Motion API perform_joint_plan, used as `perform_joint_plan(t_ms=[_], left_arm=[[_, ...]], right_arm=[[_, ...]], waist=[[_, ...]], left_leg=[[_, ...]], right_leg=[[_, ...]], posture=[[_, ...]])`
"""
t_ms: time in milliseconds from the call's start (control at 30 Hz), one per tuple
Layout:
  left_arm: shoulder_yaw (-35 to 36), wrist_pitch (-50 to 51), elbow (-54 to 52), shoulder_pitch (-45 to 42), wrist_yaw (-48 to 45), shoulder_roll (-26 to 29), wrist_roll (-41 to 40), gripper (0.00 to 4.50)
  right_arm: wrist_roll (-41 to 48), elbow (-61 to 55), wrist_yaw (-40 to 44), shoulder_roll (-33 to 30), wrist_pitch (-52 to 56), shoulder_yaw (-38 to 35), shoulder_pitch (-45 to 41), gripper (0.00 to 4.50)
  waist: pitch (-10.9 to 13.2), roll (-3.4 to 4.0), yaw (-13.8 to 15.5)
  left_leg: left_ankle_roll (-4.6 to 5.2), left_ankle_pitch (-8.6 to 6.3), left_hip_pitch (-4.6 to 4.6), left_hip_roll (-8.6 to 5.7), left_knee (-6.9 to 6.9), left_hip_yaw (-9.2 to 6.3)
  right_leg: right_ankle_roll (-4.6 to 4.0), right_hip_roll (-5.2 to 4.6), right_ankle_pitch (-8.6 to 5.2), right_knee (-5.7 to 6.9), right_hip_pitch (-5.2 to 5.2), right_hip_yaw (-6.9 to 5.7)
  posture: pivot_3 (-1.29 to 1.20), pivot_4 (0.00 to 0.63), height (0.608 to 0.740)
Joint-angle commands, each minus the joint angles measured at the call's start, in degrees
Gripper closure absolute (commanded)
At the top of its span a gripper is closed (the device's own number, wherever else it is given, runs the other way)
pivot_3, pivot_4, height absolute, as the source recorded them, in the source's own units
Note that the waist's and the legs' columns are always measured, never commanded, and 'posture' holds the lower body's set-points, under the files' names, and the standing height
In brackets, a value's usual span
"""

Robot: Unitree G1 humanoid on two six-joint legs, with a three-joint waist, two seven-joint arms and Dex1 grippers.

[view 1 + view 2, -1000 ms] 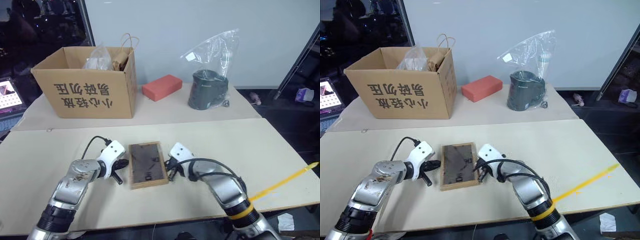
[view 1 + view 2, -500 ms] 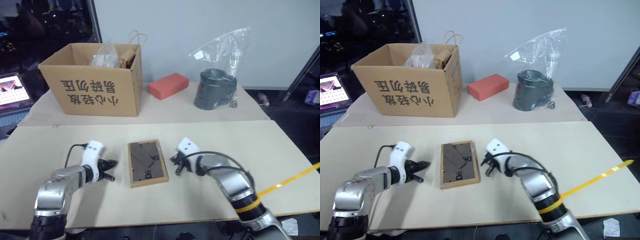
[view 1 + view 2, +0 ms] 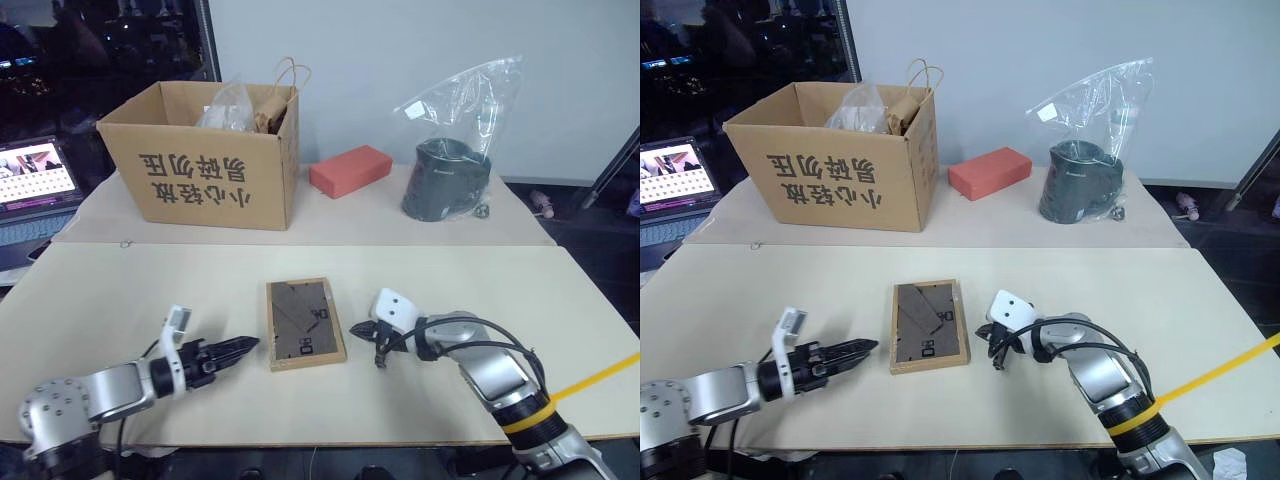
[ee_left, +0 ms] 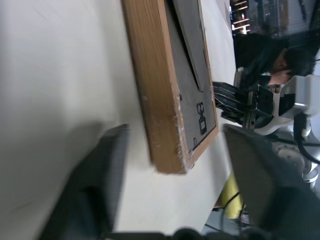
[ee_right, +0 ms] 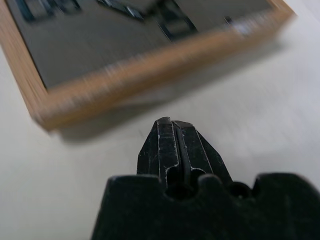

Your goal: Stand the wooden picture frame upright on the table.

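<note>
The wooden picture frame [image 3: 304,324] lies flat, back panel up, near the middle of the table [image 3: 120,300]. The left gripper [image 4: 172,170] hovers just left of the frame, its fingers [image 4: 97,185] spread wide and holding nothing. The right gripper [image 3: 380,355] sits just right of the frame with its fingers [image 5: 175,145] pressed together, empty, apart from the frame's edge.

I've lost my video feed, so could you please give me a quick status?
Left hand open, right hand shut, both empty. Wooden picture frame flat on the table, back panel up, between them. Nothing in the way.
</note>
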Motion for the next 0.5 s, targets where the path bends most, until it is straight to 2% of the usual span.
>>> perform_joint_plan(t_ms=[33,133,200,300,400,500], left_arm=[[-7.4,-6.9,0.8,1.2,13.1,-2.3,-10.7,0.04],[-14.1,-14.6,1.1,0.8,21.4,-5.1,-18.2,0.04],[-17.4,-18.4,-0.1,0.9,24.5,-4.6,-22.7,0.04],[-20.0,-22.2,-1.8,2.5,27.0,-1.1,-26.9,0.04],[-18.4,-24.5,-1.4,4.4,26.2,3.2,-27.2,0.04],[-16.3,-24.8,-0.8,4.8,22.9,6.9,-27.2,0.74]], right_arm=[[0.6,-0.8,0.2,1.2,-2.0,-0.3,-1.2,4.50],[0.3,-0.8,-0.2,2.2,-1.9,0.1,-1.1,4.50],[0.1,-1.0,-0.5,2.4,-1.4,0.0,-0.9,4.50],[-0.4,-1.0,-1.0,2.2,-1.1,-0.5,-0.1,4.50],[-0.9,-0.5,-1.4,1.3,-1.5,-0.9,0.6,4.50],[-0.6,-0.3,-1.9,0.9,-1.2,-1.6,0.9,4.50]], waist=[[0.0,0.02,0.3],[0.0,0.02,1.4],[0.0,0.02,1.9],[0.0,0.02,2.2],[0.0,0.03,1.9],[0.0,0.04,1.5]], left_leg=[[-0.01,0.00,0.00,0.00,-0.03,0.00],[-0.04,0.02,-0.01,-0.01,-0.04,0.00],[-0.12,0.06,-0.03,-0.02,-0.05,0.00],[-0.18,0.06,-0.13,-0.03,-0.06,0.01],[-0.23,0.03,-0.11,-0.03,-0.14,0.00],[-0.23,0.03,-0.05,-0.03,-0.21,0.00]], right_leg=[[-0.01,0.00,0.01,-0.01,0.00,0.01],[-0.18,-0.02,0.11,-0.08,0.04,0.03],[-0.21,-0.02,0.14,-0.16,0.05,0.02],[-0.22,-0.02,0.17,-0.30,0.04,0.02],[-0.26,-0.02,0.19,-0.33,0.02,0.02],[-0.25,-0.01,0.15,-0.30,-0.01,0.02]], posture=[[0.00,0.150,0.740],[0.00,0.150,0.740],[0.00,0.150,0.740],[0.00,0.150,0.740],[0.00,0.150,0.740],[0.00,0.150,0.740]])
